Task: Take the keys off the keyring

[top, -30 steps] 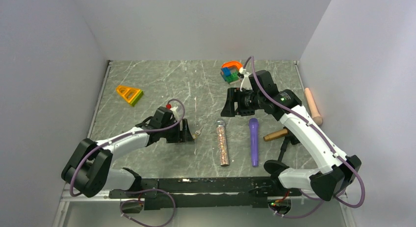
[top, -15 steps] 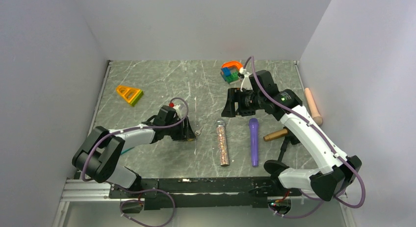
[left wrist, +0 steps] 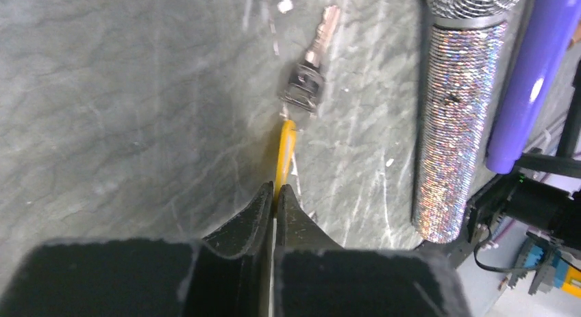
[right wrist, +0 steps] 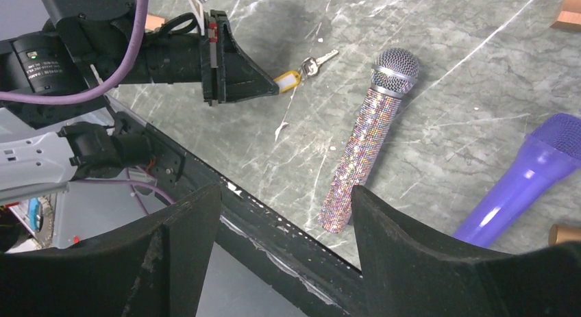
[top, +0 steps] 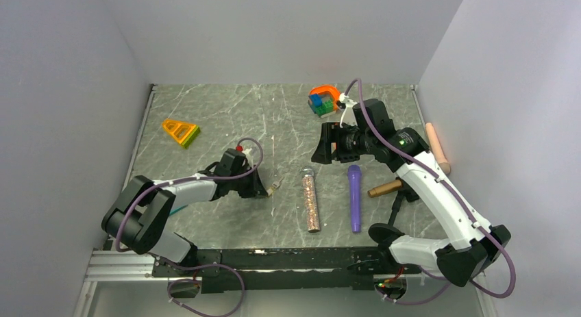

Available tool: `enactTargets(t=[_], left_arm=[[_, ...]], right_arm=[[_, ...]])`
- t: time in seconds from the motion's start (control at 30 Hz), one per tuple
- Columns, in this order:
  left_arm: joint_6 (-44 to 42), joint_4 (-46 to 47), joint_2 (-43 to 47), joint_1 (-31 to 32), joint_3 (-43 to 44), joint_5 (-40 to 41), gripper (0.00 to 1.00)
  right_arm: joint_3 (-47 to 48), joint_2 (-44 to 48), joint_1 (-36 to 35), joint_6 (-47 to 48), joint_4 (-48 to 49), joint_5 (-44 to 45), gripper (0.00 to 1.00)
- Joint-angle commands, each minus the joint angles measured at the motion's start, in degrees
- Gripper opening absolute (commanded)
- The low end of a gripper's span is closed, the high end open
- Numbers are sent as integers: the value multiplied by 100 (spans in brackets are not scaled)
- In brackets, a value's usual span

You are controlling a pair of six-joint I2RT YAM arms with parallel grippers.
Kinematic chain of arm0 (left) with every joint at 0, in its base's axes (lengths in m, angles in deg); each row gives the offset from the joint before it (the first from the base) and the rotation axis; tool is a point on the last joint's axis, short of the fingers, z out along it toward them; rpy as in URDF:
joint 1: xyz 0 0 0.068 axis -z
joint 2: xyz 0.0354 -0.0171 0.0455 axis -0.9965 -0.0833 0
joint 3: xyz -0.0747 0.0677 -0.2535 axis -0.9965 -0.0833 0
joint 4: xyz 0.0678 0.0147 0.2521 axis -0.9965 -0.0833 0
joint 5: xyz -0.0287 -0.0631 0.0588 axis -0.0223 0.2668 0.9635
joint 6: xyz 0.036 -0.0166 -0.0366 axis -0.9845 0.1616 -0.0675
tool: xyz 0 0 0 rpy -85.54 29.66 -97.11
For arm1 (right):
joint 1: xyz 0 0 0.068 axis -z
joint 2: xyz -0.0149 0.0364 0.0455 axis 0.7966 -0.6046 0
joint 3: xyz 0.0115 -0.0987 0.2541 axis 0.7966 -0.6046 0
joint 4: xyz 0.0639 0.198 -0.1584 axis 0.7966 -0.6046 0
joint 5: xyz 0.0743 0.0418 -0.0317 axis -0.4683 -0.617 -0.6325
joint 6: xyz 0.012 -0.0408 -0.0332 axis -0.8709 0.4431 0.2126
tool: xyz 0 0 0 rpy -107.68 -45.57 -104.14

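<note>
The keys [left wrist: 310,74] are a small metal bunch lying flat on the grey marble table, joined by a thin keyring to a yellow tag [left wrist: 284,149]. My left gripper [left wrist: 274,192] is shut on the near end of that tag, low over the table. In the top view the left gripper [top: 262,187] lies left of the keys [top: 275,187]. The right wrist view shows the keys [right wrist: 316,61] and the tag [right wrist: 288,79] too. My right gripper [right wrist: 284,194] hangs open and empty above the table, well off at the back right [top: 320,150].
A glittery microphone [top: 311,200] lies just right of the keys, then a purple microphone [top: 354,197] and a wooden handle [top: 385,188]. An orange-yellow triangular frame [top: 181,132] sits at the back left, coloured blocks [top: 322,100] at the back, a pink rod [top: 437,147] by the right wall.
My left gripper has closed from open onto the yellow tag and its arm has settled lower by the keys. The right arm has shifted only slightly.
</note>
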Motion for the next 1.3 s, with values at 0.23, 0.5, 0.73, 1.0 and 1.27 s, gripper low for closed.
enactTargets(t=[0.23,0.5,0.73,1.0,1.27], left_arm=[[-413,-749,718,4,588,19,0],[-1174,-2574,1643,4,1988,-64,0],[-1095,-3727,2104,4,3253,-153,0],[-419,-3974,2353,3,4358,-324,0],[417,-3844,2460,4,5025,-384,0]], right_arm=[[192,137,3,10,121,-59,74],[254,354,-1,-20,1202,-1150,76],[318,514,6,-18,2640,-2044,77],[167,542,-4,-269,4198,-2249,75],[185,284,6,-525,5071,-2717,73]])
